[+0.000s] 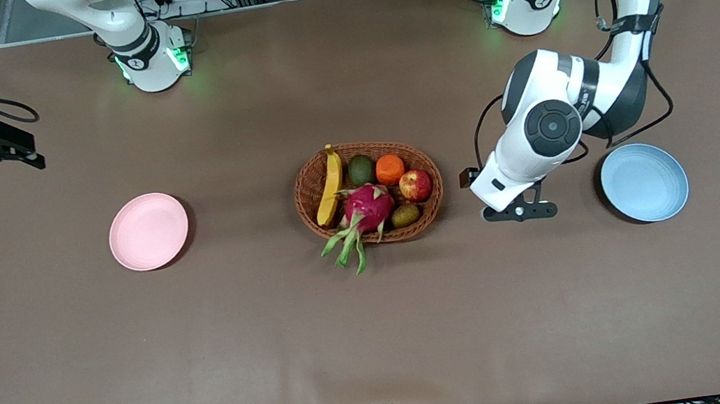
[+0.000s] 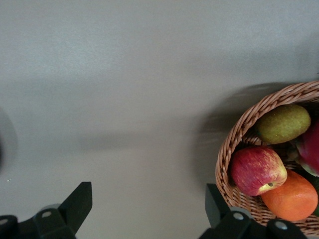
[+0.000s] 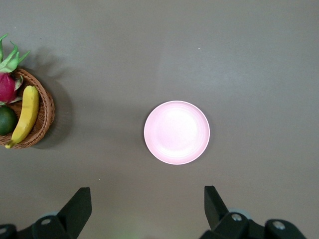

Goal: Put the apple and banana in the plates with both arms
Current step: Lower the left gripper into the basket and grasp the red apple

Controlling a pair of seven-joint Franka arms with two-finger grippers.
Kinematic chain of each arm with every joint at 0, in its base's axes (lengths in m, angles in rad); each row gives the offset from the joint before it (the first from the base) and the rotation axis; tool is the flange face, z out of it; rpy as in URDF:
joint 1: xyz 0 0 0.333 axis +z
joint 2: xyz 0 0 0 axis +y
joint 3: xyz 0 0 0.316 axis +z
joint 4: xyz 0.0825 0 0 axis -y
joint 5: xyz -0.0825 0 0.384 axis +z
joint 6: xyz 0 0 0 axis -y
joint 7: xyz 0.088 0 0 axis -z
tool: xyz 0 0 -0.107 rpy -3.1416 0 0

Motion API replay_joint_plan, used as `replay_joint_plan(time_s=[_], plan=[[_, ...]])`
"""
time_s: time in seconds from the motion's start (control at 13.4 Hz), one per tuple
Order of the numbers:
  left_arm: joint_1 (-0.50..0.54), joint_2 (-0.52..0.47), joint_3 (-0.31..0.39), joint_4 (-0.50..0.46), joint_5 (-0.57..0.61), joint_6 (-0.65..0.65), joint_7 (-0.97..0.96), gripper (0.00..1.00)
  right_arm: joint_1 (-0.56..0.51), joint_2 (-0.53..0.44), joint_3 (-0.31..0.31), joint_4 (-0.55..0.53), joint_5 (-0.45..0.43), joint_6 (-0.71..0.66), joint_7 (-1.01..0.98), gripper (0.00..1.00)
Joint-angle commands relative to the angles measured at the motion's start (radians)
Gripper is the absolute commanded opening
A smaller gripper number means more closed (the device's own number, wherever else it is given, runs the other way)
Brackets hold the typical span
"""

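Front view: oval brown wicker basket [image 1: 368, 192] at mid-bench, holding the long yellow banana [image 1: 329, 186] on its right-arm side and the small red apple with yellow patches [image 1: 415, 185] on its left-arm side, about 3 o'clock of the basket centre. Also inside: dark green avocado [image 1: 361, 170] and plain orange fruit [image 1: 389, 169] along the 12 o'clock rim, brown-green kiwi [image 1: 405, 214] near 5 o'clock, magenta dragon fruit [image 1: 367, 210] with green leaves spilling over the 7 o'clock rim. Round pale pink plate [image 1: 148, 231] lies well apart toward the right arm's end, round light blue plate [image 1: 644, 182] toward the left arm's end; both bare. Left pincer [image 1: 520, 211] hangs over the brown bench [image 1: 379, 340] between basket and blue plate, just beside the basket. Right pincer [image 1: 7, 149] is up at the right arm's end of the bench, about 10 o'clock of the pink plate. Left wrist view adds: fingers [image 2: 75, 204] spread wide, nothing between them, bare bench below, basket edge with apple, kiwi and orange close by; blue plate not shown there. Right wrist view adds: fingers [image 3: 77, 208] wide, holding nothing, pink plate centred below, banana end of the basket at frame edge; apple not visible.
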Motion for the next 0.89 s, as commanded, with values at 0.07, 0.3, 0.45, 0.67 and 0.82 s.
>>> replay_joint_plan(time_s=[0.07, 0.3, 0.45, 0.67, 0.82], plan=[[-0.074, 0.034, 0.007, 0.005, 0.019, 0.051, -0.125, 1.00, 0.016, 0.017, -0.005, 0.027, 0.004, -0.006, 0.005, 1.00], [-0.142, 0.083, 0.005, 0.011, 0.018, 0.106, -0.236, 1.00, 0.016, 0.032, -0.005, 0.027, 0.004, -0.001, 0.007, 1.00], [-0.173, 0.106, 0.005, 0.012, 0.010, 0.111, -0.245, 1.00, 0.017, 0.055, -0.005, 0.027, 0.009, 0.013, 0.007, 1.00], [-0.205, 0.140, 0.003, 0.018, 0.003, 0.124, -0.304, 1.00, 0.023, 0.104, -0.003, 0.029, 0.018, 0.043, 0.007, 1.00], [-0.202, 0.165, 0.002, 0.046, -0.020, 0.124, -0.313, 1.00, 0.059, 0.113, -0.003, 0.029, 0.020, 0.051, 0.007, 1.00]])
